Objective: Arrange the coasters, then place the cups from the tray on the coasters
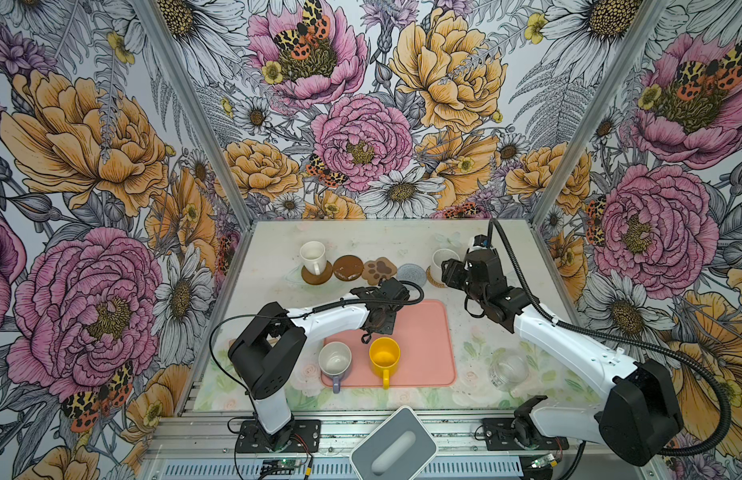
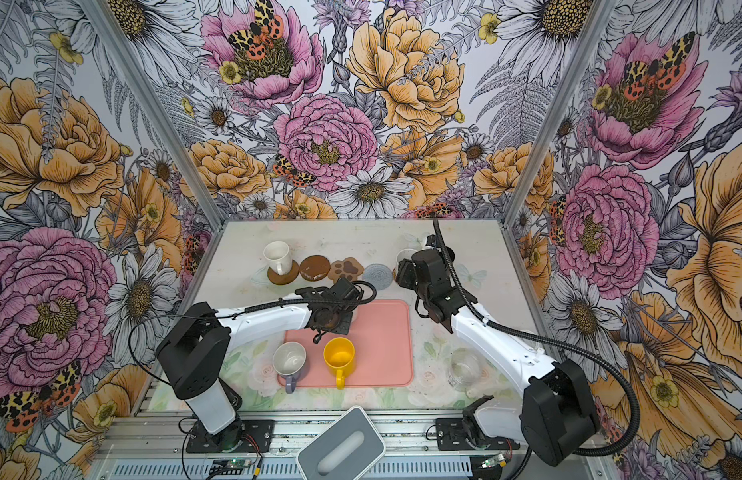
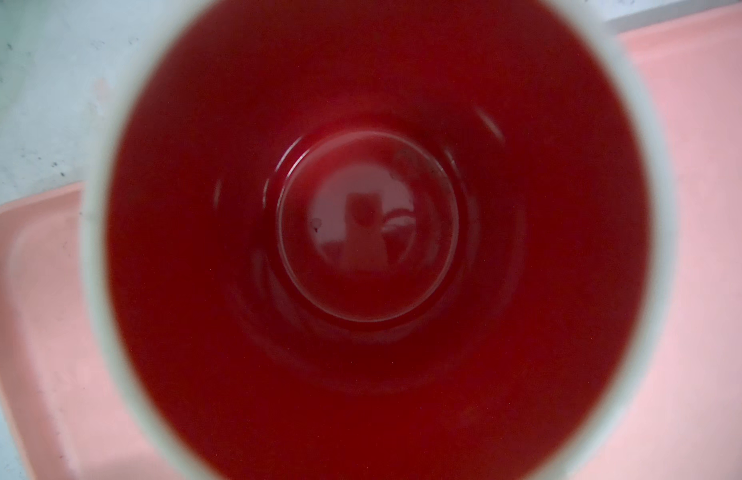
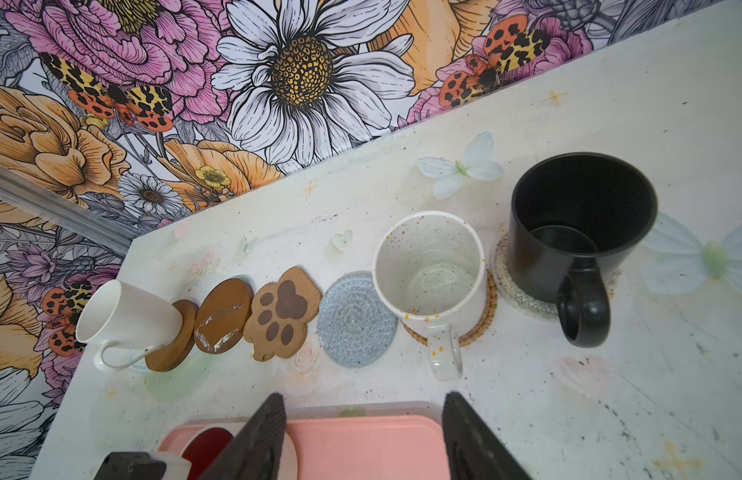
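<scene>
Left gripper [image 1: 377, 320]: over the tray's [image 1: 427, 332] far-left corner, directly above the upright red-lined cup [image 3: 367, 232]. You cannot tell whether the jaws pinch it.
Right gripper [image 4: 363, 399]: spread, empty, beyond the tray's far-right corner.
Direction: the free brown disc [image 1: 348, 267], paw print [image 1: 379, 270] and grey-blue round [image 1: 411, 274] lie just farther than the cup — your left arm is nearer.
View gap: only the right wrist view shows the black cup [image 4: 581, 232] on its pale coaster [image 4: 523, 301].

salmon-pink tray [image 1: 423, 332], yellow cup [image 1: 384, 357], black cup [image 4: 581, 224]
</scene>
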You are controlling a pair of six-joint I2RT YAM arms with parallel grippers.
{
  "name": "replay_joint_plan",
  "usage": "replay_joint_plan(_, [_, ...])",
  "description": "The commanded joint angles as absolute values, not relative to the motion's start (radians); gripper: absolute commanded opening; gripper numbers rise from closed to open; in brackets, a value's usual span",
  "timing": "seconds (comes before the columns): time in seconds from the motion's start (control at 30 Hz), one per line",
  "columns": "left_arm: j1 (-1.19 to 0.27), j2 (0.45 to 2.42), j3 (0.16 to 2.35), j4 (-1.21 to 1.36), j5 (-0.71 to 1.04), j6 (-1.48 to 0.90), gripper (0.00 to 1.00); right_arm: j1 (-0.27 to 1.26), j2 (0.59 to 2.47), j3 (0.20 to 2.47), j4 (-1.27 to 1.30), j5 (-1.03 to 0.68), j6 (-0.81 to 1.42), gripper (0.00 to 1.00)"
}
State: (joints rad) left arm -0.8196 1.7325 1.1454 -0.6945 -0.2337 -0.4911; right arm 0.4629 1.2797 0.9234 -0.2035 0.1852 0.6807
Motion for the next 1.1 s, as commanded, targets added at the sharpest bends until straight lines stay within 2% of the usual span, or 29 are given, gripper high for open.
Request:
replay_joint_plan(0.0, [-0.806,1.659,1.189,-0.646,-0.314,-0.488,0.0,0.455,1.293,0.934,-0.189,0.177,0.678,0.62])
replay_joint_plan(0.57, [-0.747,1.661,1.252,-0.644,-0.36,-0.435,0.0,0.451,1.296,0.934,-0.189,0.172,0.673,0.6])
replay_joint_plan(1.07, [-0.567,1.695,1.37,-0.643,-0.318,-0.348,0.0,0.447,1.31,0.937,-0.189,0.16,0.672,0.59])
